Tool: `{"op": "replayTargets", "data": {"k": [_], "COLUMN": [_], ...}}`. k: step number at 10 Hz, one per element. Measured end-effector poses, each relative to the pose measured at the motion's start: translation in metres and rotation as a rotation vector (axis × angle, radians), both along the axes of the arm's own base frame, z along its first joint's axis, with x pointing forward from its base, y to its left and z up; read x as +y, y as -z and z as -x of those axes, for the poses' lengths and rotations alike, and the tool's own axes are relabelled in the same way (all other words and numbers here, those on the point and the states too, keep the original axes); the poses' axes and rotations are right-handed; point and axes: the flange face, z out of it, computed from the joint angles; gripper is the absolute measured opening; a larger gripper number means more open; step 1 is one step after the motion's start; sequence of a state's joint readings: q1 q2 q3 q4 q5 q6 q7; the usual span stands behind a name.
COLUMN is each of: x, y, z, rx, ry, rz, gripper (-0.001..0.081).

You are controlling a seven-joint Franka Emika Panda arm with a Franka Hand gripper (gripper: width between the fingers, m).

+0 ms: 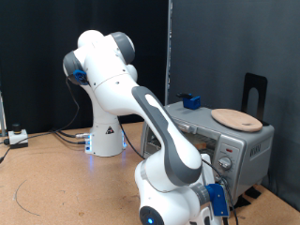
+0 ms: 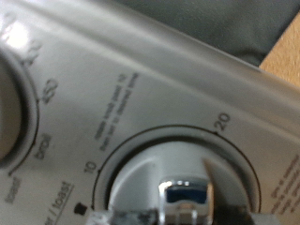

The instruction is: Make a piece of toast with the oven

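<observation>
The silver-grey oven stands at the exterior view's lower right. My arm bends down in front of it, and the gripper is right at the knob panel, mostly hidden by the wrist. The wrist view is a close-up of that panel. It shows a round timer dial marked 10 and 20, with a shiny knob grip directly ahead of the gripper, whose blurred fingers just edge into the picture. Part of a second dial, marked 450, broil and toast, also shows. The piece of toast is out of the wrist view.
A round tan wooden board and a small blue object lie on top of the oven. A black stand rises behind it. Cables and a white box sit on the table at the exterior view's left.
</observation>
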State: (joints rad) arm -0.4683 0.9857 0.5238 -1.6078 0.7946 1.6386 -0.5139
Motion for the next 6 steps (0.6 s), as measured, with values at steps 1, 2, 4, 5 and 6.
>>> {"op": "replayTargets", "data": {"k": [1,2,4,5,6], "x": [0.0002,0.0,-0.0003,-0.0003,-0.0003], "y": [0.0001,0.0002,0.0006,0.0006,0.0007], "z": [0.0002,0.0006,0.001,0.001,0.001], "rx": [-0.079,-0.143,-0.168,-0.167,-0.167], "ry": [-0.006,-0.01,-0.007,-0.007,-0.006], "rz": [-0.033,-0.061,-0.075,-0.075,-0.075], "gripper": [0.0094,0.0094,0.0094,0.0094,0.0094]}}
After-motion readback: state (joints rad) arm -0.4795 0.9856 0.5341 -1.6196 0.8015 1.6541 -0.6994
